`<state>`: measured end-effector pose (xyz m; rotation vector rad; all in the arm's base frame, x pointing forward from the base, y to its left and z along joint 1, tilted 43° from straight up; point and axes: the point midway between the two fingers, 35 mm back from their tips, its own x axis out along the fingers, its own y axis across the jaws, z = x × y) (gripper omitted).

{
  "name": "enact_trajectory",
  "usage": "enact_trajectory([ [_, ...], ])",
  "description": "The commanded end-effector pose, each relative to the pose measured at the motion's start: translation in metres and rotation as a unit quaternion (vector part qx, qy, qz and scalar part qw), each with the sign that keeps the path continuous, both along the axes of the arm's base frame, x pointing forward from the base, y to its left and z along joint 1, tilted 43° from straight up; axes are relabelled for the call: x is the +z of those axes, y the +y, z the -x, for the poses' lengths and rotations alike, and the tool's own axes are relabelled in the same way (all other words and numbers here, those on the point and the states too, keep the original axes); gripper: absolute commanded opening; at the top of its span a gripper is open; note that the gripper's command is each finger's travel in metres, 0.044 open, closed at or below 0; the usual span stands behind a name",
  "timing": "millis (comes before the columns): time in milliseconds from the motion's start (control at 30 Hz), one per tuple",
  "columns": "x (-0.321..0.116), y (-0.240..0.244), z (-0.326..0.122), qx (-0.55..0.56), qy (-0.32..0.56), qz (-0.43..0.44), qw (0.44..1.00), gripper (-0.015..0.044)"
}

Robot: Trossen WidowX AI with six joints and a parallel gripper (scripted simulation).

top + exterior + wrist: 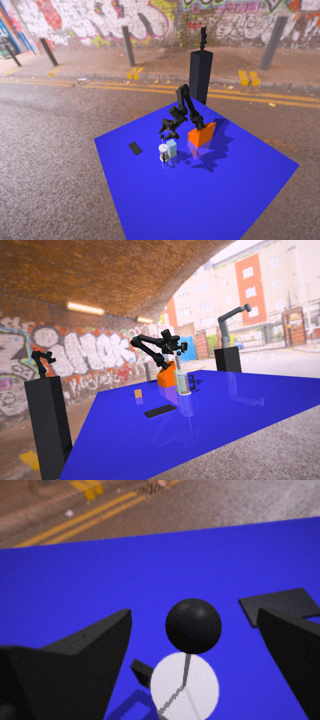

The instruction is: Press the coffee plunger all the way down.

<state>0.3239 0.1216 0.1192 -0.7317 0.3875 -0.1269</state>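
The coffee press (163, 152) (183, 383) (197, 687) stands upright, a clear cylinder with a white lid (163, 147) and a black handle (193, 382). Its round black plunger knob (161, 136) (178, 353) (193, 627) stands high above the lid on a thin rod, so the plunger is up. My gripper (162, 134) (177, 352) (192, 615) is open at knob height, its two fingers on either side of the knob. In the wrist view a gap shows between the knob and each finger. Whether the knob is fully between the fingertips is hard to tell.
A pale teal box (172, 149) stands close beside the press. A flat black slab (135, 148) (160, 411) (280, 605) and a small tan block (138, 393) lie on the blue table (180, 196). My arm's orange base (202, 136) (166, 379) is behind the press.
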Motion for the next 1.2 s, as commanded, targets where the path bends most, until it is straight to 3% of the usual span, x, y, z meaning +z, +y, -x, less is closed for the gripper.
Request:
enact_trajectory([
  [0,0.0,0.0,-0.001,0.002,0.0,0.001,1.0,0.0256],
  [167,0.0,0.0,-0.001,0.002,0.0,0.001,1.0,0.0125],
  [1167,-0.024,-0.015,-0.011,0.001,0.003,-0.001,1.0,0.0122],
])
